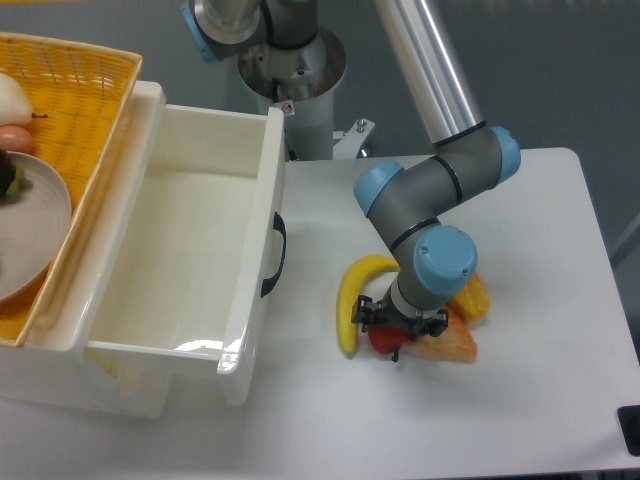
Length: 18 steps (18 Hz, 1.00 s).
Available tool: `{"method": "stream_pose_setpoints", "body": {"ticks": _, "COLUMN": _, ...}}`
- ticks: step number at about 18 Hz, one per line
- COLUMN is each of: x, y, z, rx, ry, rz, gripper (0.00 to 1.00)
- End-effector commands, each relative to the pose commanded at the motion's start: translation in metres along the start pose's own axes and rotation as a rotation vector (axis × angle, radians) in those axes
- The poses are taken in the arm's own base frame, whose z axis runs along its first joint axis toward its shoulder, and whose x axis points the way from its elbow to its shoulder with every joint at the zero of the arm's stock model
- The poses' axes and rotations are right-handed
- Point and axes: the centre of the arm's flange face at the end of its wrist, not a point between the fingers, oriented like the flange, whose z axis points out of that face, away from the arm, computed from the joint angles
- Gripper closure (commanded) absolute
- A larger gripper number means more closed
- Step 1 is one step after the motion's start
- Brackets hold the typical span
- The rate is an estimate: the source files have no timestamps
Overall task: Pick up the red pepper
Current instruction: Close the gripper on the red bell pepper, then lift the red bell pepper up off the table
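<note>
I work at a white table (530, 250) under even light, with dull grey-blue floor behind it. At my left stands an open white drawer (190, 270); a yellow wicker basket (85, 95) sits beside it.

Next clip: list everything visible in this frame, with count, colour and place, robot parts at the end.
red pepper: 1, glossy red, on the table right under the pincer, between banana and orange wedge.
banana: 1, yellow, left of the red pepper.
orange wedge piece: 1, orange, right of the red pepper.
yellow-orange pepper: 1, partly hidden behind the wrist.
bin: 1, white with a dark handle, left of the fruit.
basket: 1, yellow woven, far left.
plate: 1, grey-white, in the basket; items on it cut off by the frame edge.
table: 1, white.
arm: 1, grey with blue joints.
pincer: 1, black, down at the red pepper; grip unclear.
</note>
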Motion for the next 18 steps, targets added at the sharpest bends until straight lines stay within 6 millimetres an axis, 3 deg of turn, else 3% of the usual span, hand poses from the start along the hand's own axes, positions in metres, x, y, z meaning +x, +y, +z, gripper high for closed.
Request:
{"method": "stream_pose_setpoints", "body": {"ticks": 12, "x": -0.001, "y": -0.002, "z": -0.013, "rx": 0.018, "ry": -0.014, "rz": 0.036, "gripper": 0.27}}
{"method": "stream_pose_setpoints", "body": {"ticks": 18, "x": 0.003, "y": 0.0, "z": -0.032, "rx": 0.033, "ry": -0.032, "rz": 0.102, "gripper": 0.27}}
